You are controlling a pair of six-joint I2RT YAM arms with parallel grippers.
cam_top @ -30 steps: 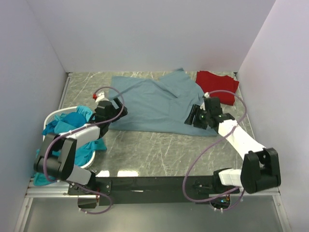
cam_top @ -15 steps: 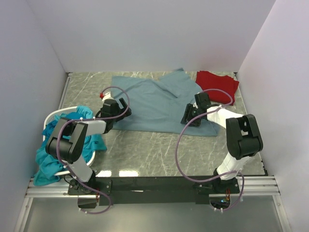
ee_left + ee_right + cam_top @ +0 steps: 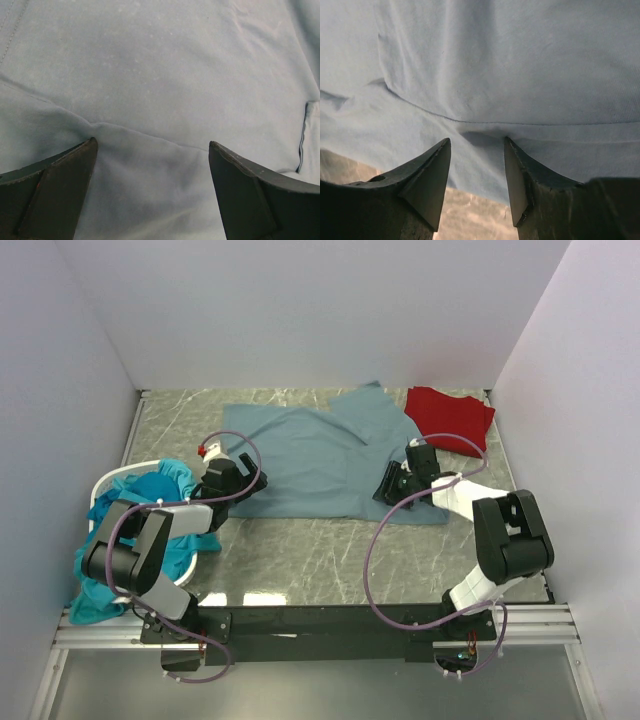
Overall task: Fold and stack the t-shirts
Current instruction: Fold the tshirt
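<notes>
Slate-blue t-shirt (image 3: 320, 455) has slid slightly leftward; left fingers (image 3: 60, 185) spread wide over it, right fingers (image 3: 427, 175) half-closed, straddling its fold

Robotics lab test cell: plain white panels (image 3: 300, 310) boxing in a grey marble-patterned tabletop (image 3: 300, 550), left arm (image 3: 150, 540) and right arm (image 3: 505, 540) bolted to a black rail (image 3: 320, 625) at the near edge, purple cables (image 3: 366, 565) looping loose.

Right pincer (image 3: 476, 142) narrower over blue t-shirt (image 3: 520, 65)
</notes>
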